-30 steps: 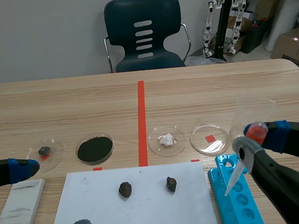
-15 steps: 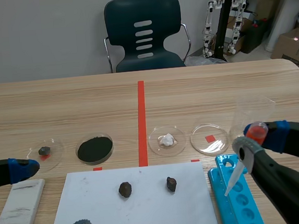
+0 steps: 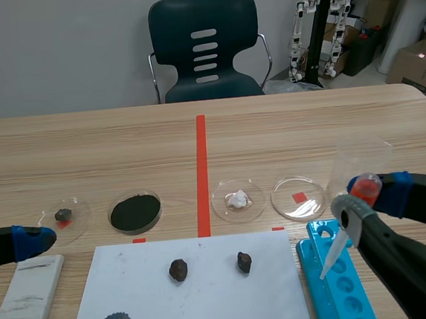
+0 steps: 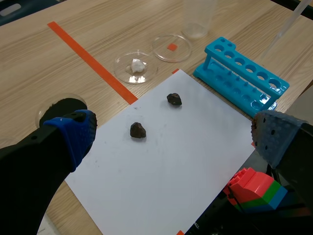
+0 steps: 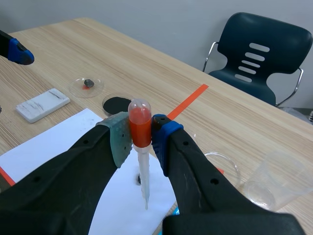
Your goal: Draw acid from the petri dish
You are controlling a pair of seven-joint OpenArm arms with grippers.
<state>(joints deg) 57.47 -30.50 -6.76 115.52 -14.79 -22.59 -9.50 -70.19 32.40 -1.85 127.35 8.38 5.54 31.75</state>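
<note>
My right gripper was clamped on the red bulb of the pipette, whose tip pointed down at the blue rack in the lower right of the scene view. The petri dish sat just right of centre, up and left of that tip and apart from it, with a clear cup beside it. My left gripper stood open at lower left, beside the white paper with two dark stones.
</note>
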